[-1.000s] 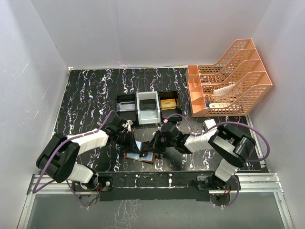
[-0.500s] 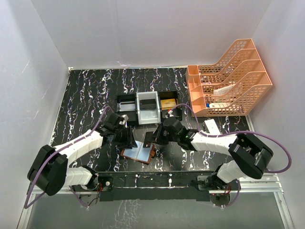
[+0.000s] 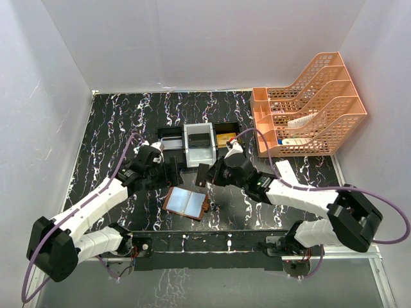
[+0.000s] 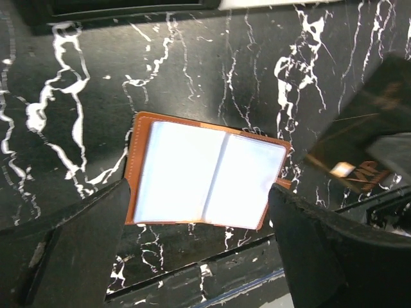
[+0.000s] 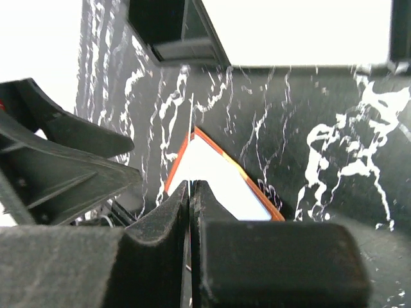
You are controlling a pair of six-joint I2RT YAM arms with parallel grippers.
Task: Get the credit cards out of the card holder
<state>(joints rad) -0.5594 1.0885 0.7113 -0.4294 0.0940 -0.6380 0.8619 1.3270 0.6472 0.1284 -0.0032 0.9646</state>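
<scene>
The brown card holder (image 3: pixel 186 203) lies spread open on the black marble table, its pale grey-blue pockets up (image 4: pixel 212 173); the right wrist view also catches it (image 5: pixel 221 179). My left gripper (image 3: pixel 168 172) hovers above its far-left side, open, and its two fingers frame the holder without touching (image 4: pixel 199 192). My right gripper (image 3: pixel 203 176) is raised over the holder's far-right corner, shut (image 5: pixel 191 187) on a thin credit card. That card (image 4: pixel 363 125) looks dark from the left wrist and shows only as a thin edge (image 5: pixel 191 122) from the right wrist.
A black-and-white compartment tray (image 3: pixel 200 144) with a gold block (image 3: pixel 226 138) stands just beyond the grippers. An orange file rack (image 3: pixel 308 109) fills the back right. A small white box (image 3: pixel 282 168) lies just behind my right arm. The table's front rail (image 3: pixel 212 240) runs close in front of the holder.
My left gripper has opened and drawn up and away from the holder. The right gripper has lifted off toward the tray with the card in it. The holder now lies uncovered.
</scene>
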